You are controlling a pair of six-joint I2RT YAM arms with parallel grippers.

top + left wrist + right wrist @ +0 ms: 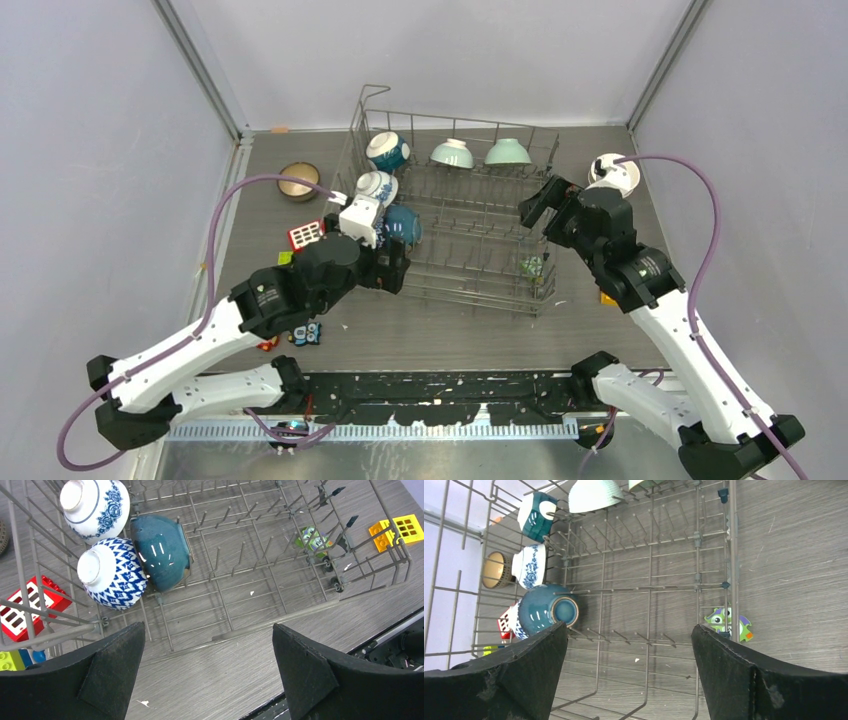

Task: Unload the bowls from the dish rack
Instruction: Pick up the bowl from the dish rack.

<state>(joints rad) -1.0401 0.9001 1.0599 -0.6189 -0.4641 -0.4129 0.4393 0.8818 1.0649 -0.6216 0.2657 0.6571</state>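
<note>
Left wrist shows left fingers [102,680] wide apart, empty; right fingers [754,680] likewise.

Lab test cell, plain white walls [100,150]

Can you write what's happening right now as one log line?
left pincer: open, empty, by dish rack | right pincer: open, empty | dark teal bowl: in rack, beside blue-white bowl | task: unfinished

Extended forward, left tool [207,630] and right tool [629,630] have jaws spread wide, empty.
</note>
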